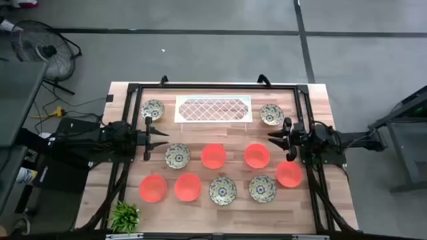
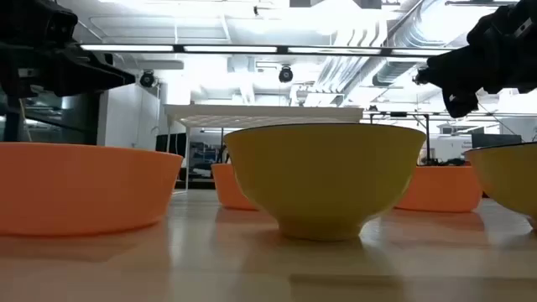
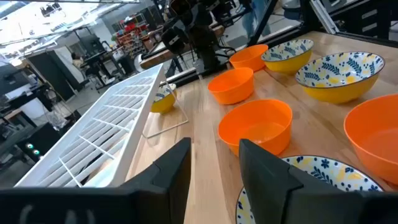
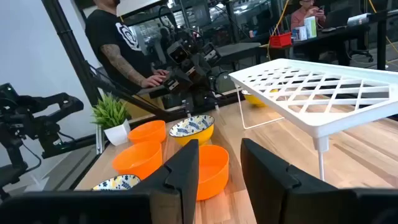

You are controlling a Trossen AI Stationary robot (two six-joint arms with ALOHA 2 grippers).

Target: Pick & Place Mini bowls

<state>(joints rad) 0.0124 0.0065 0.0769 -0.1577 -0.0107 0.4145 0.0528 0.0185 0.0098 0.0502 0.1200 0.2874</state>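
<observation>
Going left to right: your left gripper [image 1: 165, 137] had its jaws parted and empty, with a patterned bowl [image 1: 177, 156] right beside it. The right gripper [image 1: 270, 137] was parted and empty too, nearest an orange bowl [image 1: 257, 155] mid-table.

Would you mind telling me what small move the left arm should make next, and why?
Probably lower the left hand onto the patterned bowl just ahead of it: both hands hover open and empty above the table, and that bowl is nearest.
</observation>
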